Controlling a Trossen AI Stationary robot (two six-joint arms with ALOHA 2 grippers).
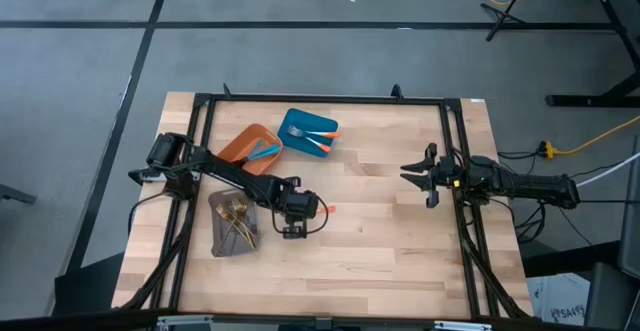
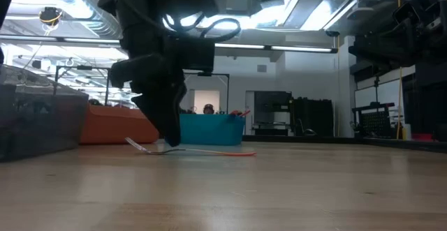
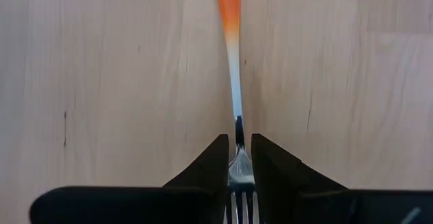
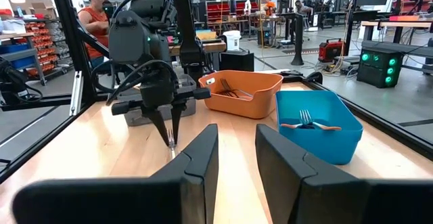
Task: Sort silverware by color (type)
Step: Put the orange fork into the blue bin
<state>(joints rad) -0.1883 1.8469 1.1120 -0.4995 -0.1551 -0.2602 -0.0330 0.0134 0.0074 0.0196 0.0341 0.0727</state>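
Note:
An orange-handled fork (image 3: 233, 68) lies on the table near its middle, and my left gripper (image 1: 293, 221) is part open around it; the fork also shows in the low view (image 2: 209, 151). Two orange-handled forks (image 1: 313, 135) lie in the blue tray (image 1: 292, 121). Blue-handled pieces (image 1: 263, 151) lie in the orange tray (image 1: 238, 143). Gold pieces (image 1: 236, 219) lie in the grey tray (image 1: 222, 243). My right gripper (image 1: 420, 176) is open and empty at the table's right side. My left gripper has the fork's steel neck (image 3: 238, 132), just behind the tines, between its two fingers. The fingers (image 2: 167, 130) point down from above and stand across the fork. The orange handle end (image 2: 241, 153) lies on the table; the tines (image 2: 134, 144) stick out a little above it.
The three trays stand at the table's far left and left. A dark frame (image 1: 455, 151) runs around the tabletop. People show in the room beyond the table (image 4: 95, 21). Bare wood lies between the two grippers (image 1: 370, 221).

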